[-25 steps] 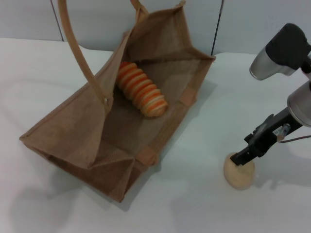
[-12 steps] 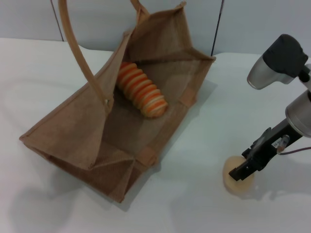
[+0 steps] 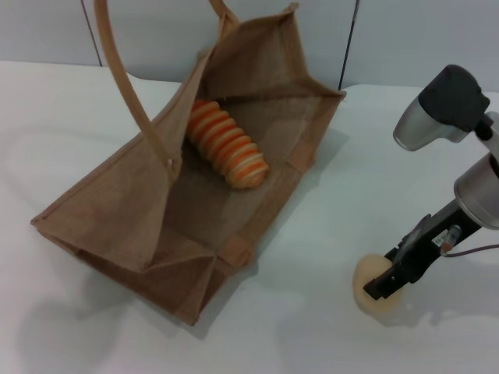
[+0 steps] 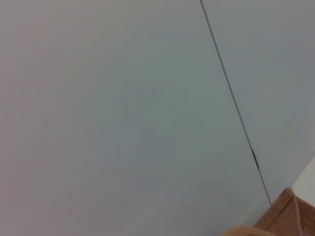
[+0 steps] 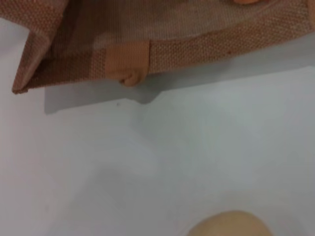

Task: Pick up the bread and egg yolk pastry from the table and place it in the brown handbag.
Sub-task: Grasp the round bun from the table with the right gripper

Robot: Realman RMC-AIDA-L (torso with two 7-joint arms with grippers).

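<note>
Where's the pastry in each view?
Head: pastry on the table, lower right, under the right gripper.
Right wrist: pastry at bottom edge, partly cut off.
Left wrist: not in it.
Shared landmark: the handbag, seen in all three.

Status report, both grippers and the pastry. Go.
Right gripper down on egg yolk pastry, grip unconfirmed. Left gripper out of sight. Bread in brown handbag. Nothing between pastry and bag.

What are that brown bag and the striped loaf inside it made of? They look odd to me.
The bag looks like coarse woven jute or burlap: the right wrist view shows an open, matte weave. The loaf looks smooth and faintly glossy, with even orange and cream ridges, so probably plastic or foam rather than real bread, though I can't be sure.
</note>
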